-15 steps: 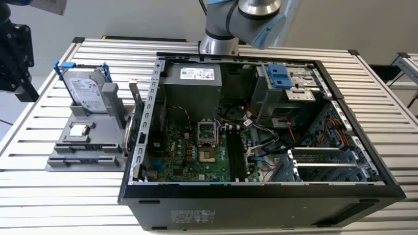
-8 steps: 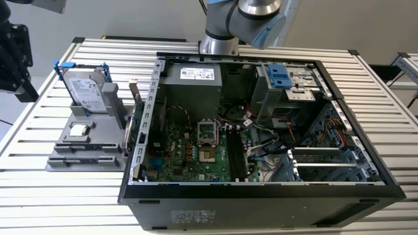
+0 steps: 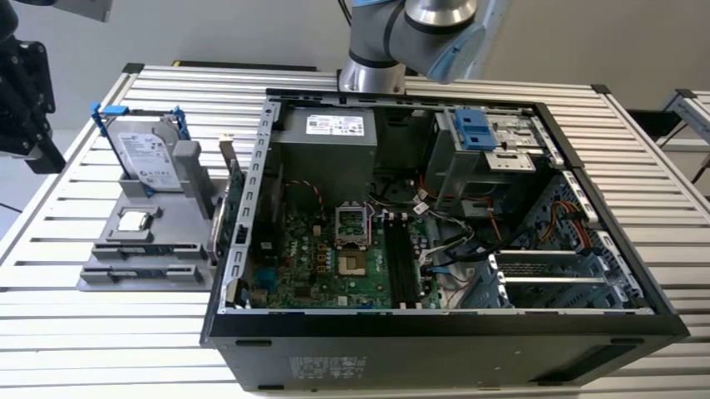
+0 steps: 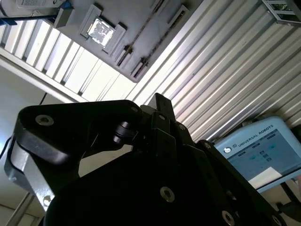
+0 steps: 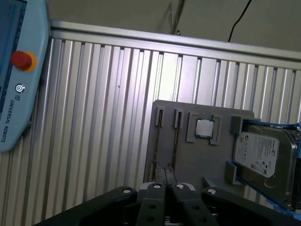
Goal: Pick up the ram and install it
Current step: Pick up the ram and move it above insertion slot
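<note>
Gripper [image 5: 165, 175] above the slatted table [image 5: 94, 141], fingertips [image 5: 160, 175] pressed together, right at the edge of the gray holder [image 5: 188, 160] — two long slots, a square chip [image 5: 203, 127], a hard drive [image 5: 263, 157] in blue clips. On the exterior view's right of that holder, the open computer case [image 3: 444, 349], motherboard [image 3: 322, 258] flat inside. Place of the ram — cannot tell.

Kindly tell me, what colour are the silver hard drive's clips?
Blue clips, best in the exterior view.
</note>
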